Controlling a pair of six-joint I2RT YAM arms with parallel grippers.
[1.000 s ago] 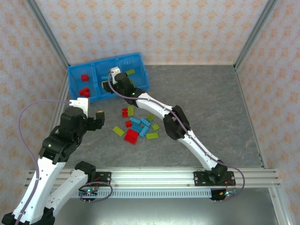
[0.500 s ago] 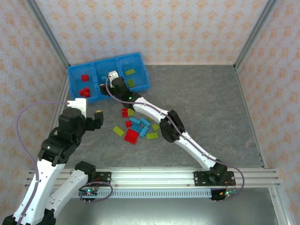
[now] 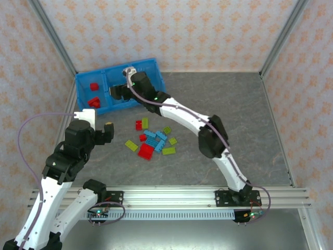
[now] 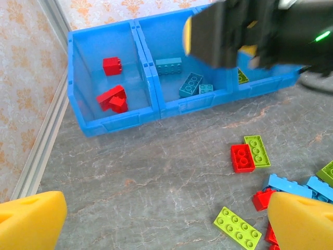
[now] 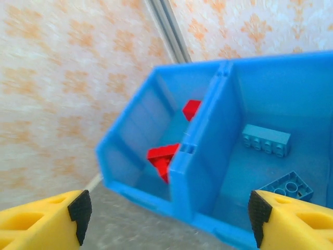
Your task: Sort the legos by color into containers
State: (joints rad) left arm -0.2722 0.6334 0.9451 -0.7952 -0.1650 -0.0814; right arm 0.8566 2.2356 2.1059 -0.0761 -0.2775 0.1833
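I work in a robotics lab test cell, not a home: the patterned wallpaper panels [image 3: 171, 31] around me are flat boards held in bare aluminium framing [image 3: 52, 41], boxing in a grey stone-look tabletop [image 3: 234, 114]. My arms' bases are bolted to a slotted aluminium rail [image 3: 171, 197] at the near edge, with loose cables [image 3: 52, 114] and small lit circuit boards [image 3: 99, 212] just below it.
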